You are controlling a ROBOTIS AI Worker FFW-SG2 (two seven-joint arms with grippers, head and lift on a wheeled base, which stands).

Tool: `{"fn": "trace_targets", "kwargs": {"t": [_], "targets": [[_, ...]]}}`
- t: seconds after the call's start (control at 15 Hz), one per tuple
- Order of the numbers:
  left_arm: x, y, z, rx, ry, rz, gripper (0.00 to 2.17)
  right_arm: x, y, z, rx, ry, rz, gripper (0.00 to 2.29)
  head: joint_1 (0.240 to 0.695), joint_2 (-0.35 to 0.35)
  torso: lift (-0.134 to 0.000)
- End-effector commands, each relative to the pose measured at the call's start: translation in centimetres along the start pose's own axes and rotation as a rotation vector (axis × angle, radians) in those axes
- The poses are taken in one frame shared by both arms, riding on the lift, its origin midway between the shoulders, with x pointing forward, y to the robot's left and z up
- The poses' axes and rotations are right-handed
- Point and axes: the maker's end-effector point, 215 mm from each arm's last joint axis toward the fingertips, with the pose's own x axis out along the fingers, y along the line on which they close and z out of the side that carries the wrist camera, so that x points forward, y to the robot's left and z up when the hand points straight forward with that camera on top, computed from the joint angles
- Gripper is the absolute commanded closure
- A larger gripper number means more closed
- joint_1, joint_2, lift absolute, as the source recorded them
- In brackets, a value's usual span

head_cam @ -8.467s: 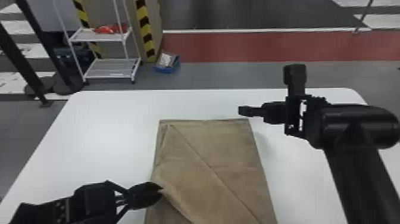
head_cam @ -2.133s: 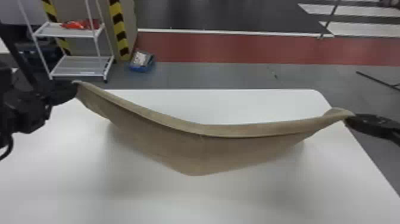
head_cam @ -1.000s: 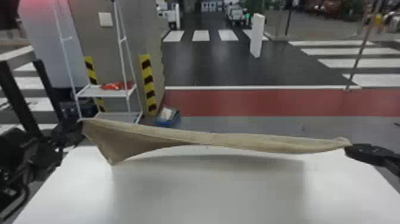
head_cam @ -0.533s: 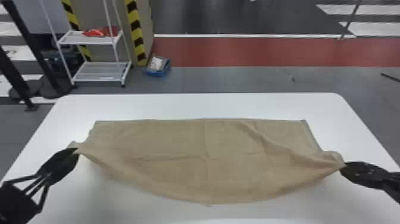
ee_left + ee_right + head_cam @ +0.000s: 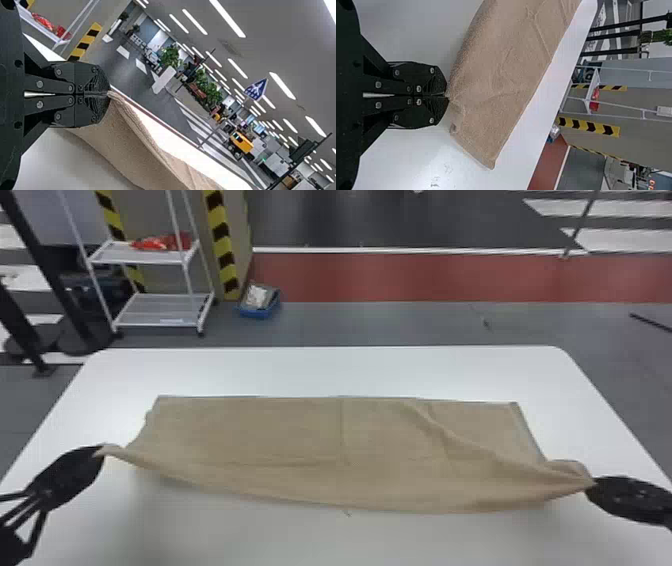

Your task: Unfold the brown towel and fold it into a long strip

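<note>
"Brown towel (image 5: 300, 435), one, spread broadside on the table (image 5: 325, 370). Condition?"

"Far side laid down, roughly parallel to the table's far edge. Near side lifted at its two ends, sagging between them."

"Changes since the last entry?"

"A second ago the whole length hung in the air, drawn out between the grippers. Now it is lowered, its far part at rest on the tabletop."

"Holders?"

"Left gripper (image 5: 98, 451), fingers together on the near corner toward the table's left edge. Right gripper (image 5: 591, 485), likewise clamped, on the corner toward the right edge."

"Meaning for the task?"

"Unfolding looks largely done; the long-strip fold is not finished. Probable next item: settle the near side flat—or carry it over to the far side—with both corners moving level."

"Defects?"

"One slanting ridge, running to the right-hand corner. Left unsmoothed, it may set the strip crooked—a little outward tension should ease it."
</note>
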Motion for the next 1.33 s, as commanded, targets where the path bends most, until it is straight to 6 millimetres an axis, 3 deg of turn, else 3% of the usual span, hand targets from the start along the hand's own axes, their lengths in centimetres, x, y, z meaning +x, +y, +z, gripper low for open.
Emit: {"fn": "trace_targets", "kwargs": {"t": [0.0,0.27,0.33,0.4,0.47,0.53,0.6,1.0,1.27], "targets": [[0.4,0.5,-0.1,0.016,0.007,-0.013,1.62,0.3,0.5,-0.8,-0.026,0.067,-0.004,2.26,0.695,-0.009,-0.126],[0.9,0.1,-0.4,0.006,0.015,-0.033,1.62,1.1,1.7,-2.6,-0.059,0.158,0.006,2.25,0.695,-0.004,-0.126],[0.9,0.1,-0.4,0.006,0.015,-0.033,1.62,1.3,2.0,-2.8,-0.067,0.174,0.008,2.16,0.695,-0.003,-0.126],[0.9,0.2,-0.3,0.007,0.013,-0.032,1.62,1.3,2.1,-2.7,-0.08,0.182,0.004,1.8,0.695,-0.001,-0.126],[0.8,0.2,-0.4,0.008,0.014,-0.035,1.62,1.1,2.1,-2.4,-0.084,0.186,-0.003,0.89,0.695,0.002,-0.126],[0.9,0.2,-0.3,0.009,0.013,-0.034,1.62,1.0,2.0,-2.4,-0.096,0.202,-0.012,0.2,0.695,0.007,-0.126],[0.8,0.1,-0.5,0.007,0.016,-0.036,1.62,0.9,2.1,-2.3,-0.122,0.221,-0.02,0.01,0.695,0.008,-0.126],[0.6,0.1,-0.5,0.011,0.016,-0.043,1.62,0.8,3.3,-3.7,-0.31,0.391,-0.024,0.07,0.695,0.017,-0.126],[0.5,-0.3,-0.6,0.008,0.018,-0.054,1.62,1.9,4.2,-4.7,-0.396,0.487,-0.001,0.12,0.695,0.019,-0.126]]}}
